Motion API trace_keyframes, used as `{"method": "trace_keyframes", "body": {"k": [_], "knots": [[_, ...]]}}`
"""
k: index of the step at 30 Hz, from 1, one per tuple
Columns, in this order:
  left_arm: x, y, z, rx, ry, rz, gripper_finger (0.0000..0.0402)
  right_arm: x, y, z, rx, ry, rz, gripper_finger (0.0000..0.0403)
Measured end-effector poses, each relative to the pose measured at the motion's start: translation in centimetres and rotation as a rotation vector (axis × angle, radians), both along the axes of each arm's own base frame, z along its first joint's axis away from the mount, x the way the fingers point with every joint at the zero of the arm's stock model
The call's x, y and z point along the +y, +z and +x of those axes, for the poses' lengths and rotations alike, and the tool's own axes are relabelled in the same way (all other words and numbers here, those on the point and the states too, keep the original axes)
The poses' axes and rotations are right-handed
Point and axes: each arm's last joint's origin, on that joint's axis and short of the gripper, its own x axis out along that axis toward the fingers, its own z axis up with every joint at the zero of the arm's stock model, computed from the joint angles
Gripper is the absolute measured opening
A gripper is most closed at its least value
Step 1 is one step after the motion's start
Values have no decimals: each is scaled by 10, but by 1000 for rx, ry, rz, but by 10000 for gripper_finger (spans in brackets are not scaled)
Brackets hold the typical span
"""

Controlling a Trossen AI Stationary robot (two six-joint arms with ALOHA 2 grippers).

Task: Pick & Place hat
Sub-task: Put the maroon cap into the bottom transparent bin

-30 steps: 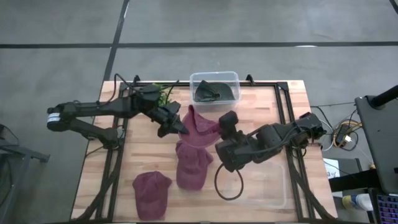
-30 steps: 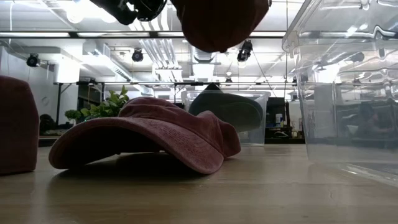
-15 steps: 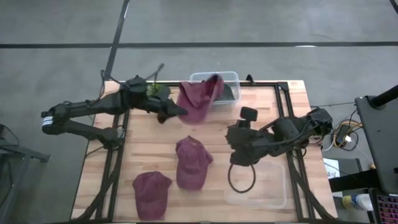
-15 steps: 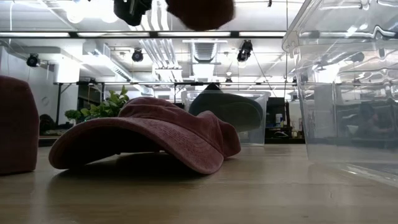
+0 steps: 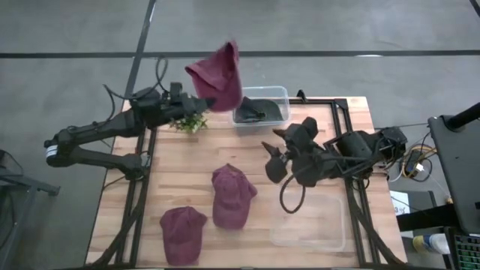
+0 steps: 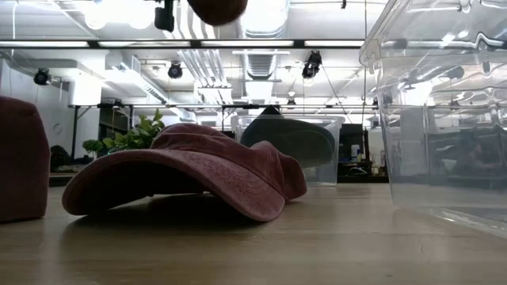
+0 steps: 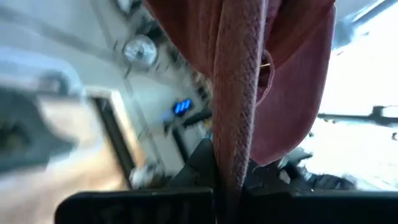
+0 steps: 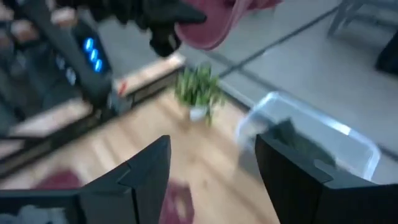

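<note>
A maroon hat point(image 5: 219, 75) is up in the air over the table's far edge, with my left gripper point(image 5: 199, 102) shut on it; the low view shows its underside point(image 6: 218, 8) at the top. Two more maroon hats point(image 5: 231, 195) point(image 5: 182, 232) lie crown up on the table, brims down. My right gripper point(image 5: 276, 155) hovers open over the table's middle right, nothing between its fingers point(image 8: 149, 168). My left gripper pinches a thick rolled band of the hat's cloth point(image 7: 236, 124) between its two fingers, at the hat's edge. The fingers come roughly level from the table's left. The hat is lifted clear of the table, and its crown point(image 7: 292, 74) spreads beyond the fingers.
A clear bin point(image 5: 260, 105) with a dark green hat stands at the far edge, a small plant point(image 5: 191, 121) to its left. A larger clear bin point(image 5: 311, 221) sits near right. A dark cable loop point(image 5: 289, 196) hangs under my right arm.
My left gripper has risen toward the far edge and rolled, carrying the hat from well above the table's middle to high over the far edge. My right gripper has opened, risen and rolled.
</note>
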Motion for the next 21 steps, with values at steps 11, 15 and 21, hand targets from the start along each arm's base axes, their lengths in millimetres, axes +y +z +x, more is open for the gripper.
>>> {"method": "trace_keyframes", "body": {"k": [11, 15, 21], "knots": [[-1, 41, -11, -416, 133, 231, 5, -11, 18, 40, -159, -241, -286, 248], [0, 47, -7, -536, 129, 265, 5, -23, 33, 66, -226, -201, -344, 239], [0, 50, -1, -611, 57, 261, 5, -42, 56, 85, -398, -145, -474, 238]]}}
